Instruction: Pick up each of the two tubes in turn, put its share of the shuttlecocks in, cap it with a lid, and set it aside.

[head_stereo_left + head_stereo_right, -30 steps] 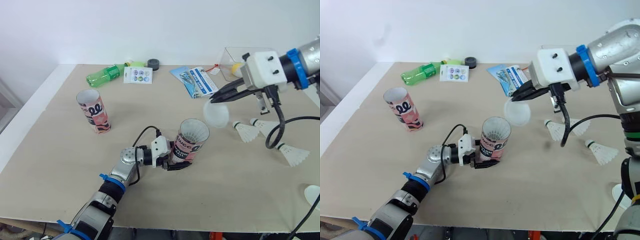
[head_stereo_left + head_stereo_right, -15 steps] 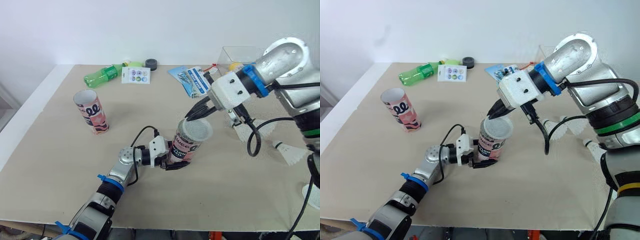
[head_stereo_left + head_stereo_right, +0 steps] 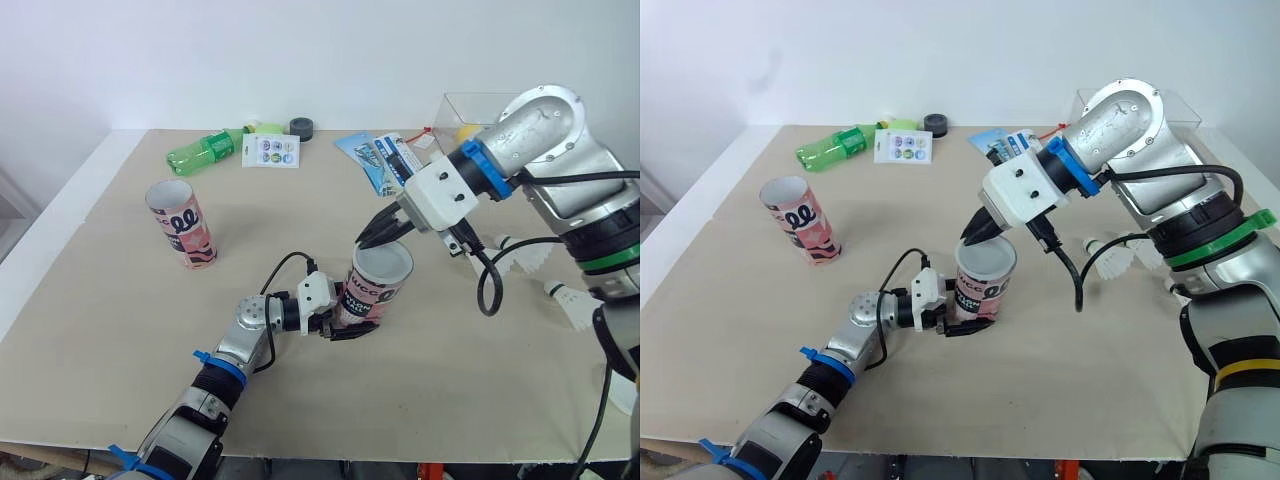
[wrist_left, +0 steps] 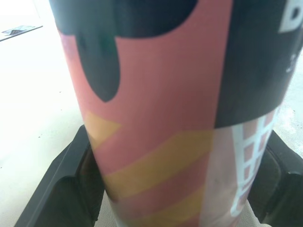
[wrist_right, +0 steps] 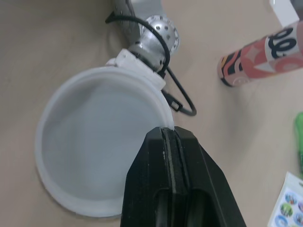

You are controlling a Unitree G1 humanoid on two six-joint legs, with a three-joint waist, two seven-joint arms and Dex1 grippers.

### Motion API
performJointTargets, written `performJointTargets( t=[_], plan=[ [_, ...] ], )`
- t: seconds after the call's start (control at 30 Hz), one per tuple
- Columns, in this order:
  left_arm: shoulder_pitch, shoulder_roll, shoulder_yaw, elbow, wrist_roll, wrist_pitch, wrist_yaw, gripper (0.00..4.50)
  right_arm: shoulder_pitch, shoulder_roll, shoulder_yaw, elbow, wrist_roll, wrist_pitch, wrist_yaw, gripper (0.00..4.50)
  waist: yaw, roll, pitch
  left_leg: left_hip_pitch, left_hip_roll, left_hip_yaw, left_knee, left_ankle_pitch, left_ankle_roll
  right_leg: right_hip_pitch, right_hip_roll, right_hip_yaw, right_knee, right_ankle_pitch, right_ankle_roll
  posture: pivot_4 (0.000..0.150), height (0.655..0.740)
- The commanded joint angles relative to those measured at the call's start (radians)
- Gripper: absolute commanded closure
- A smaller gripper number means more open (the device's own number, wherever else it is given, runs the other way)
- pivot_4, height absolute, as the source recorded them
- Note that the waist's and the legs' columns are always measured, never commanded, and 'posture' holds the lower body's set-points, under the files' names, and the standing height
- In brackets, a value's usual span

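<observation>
A pink and black tube (image 3: 374,290) stands upright mid-table, and my left gripper (image 3: 343,318) is shut on its lower part; its fingers (image 4: 61,184) press both sides of the tube (image 4: 161,118). A translucent white lid (image 3: 383,262) lies on the tube's mouth. My right gripper (image 3: 371,238) is shut on the far rim of the lid (image 5: 97,165), just above the tube. The second tube (image 3: 183,222) stands uncapped at the left. Three shuttlecocks (image 3: 522,255) (image 3: 574,301) lie on the table to the right.
Along the table's far edge lie a green bottle (image 3: 205,152), a sticker card (image 3: 272,151), a black tape roll (image 3: 301,127), blue packets (image 3: 386,162) and a clear plastic box (image 3: 478,112). The second tube (image 5: 258,54) is apart from both arms.
My right gripper has carried the lid leftward and down from beside the tube onto its mouth, then settled it flat. The left gripper has kept hold of the tube.
</observation>
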Motion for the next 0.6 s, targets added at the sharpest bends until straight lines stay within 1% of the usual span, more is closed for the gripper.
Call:
performJointTargets(
  t=[0.03, 0.4, 0.6],
  plan=[
    [0.030, 0.018, -0.008, 0.039, 0.024, 0.026, 0.006, 1.01, -0.033, 0.009, -0.025, 0.031, -0.024, -0.049, 0.042, 4.44, 0.000, 0.000, 0.000, 0.000, 0.000, 0.000, 0.000, 0.000, 0.000, 0.000, 0.000, 0.000, 0.000, 0.000, 0.000, 0.150, 0.7400],
    [0.030, 0.025, -0.007, 0.037, 0.022, 0.034, 0.004, 1.01, -0.067, -0.027, -0.006, 0.048, -0.043, -0.070, 0.042, 4.44, 0.000, 0.000, 0.000, 0.001, 0.000, 0.000, 0.000, 0.000, 0.000, 0.000, 0.000, 0.000, 0.000, 0.001, -0.002, 0.150, 0.7400],
    [0.021, 0.022, -0.004, 0.046, 0.020, 0.037, 0.004, 1.01, -0.045, -0.043, 0.006, -0.004, -0.029, -0.046, 0.042, 4.44, 0.000, 0.000, 0.000, 0.001, 0.000, 0.000, 0.000, 0.000, 0.000, 0.000, 0.000, 0.000, 0.000, 0.000, -0.002, 0.150, 0.7400]
  ],
)
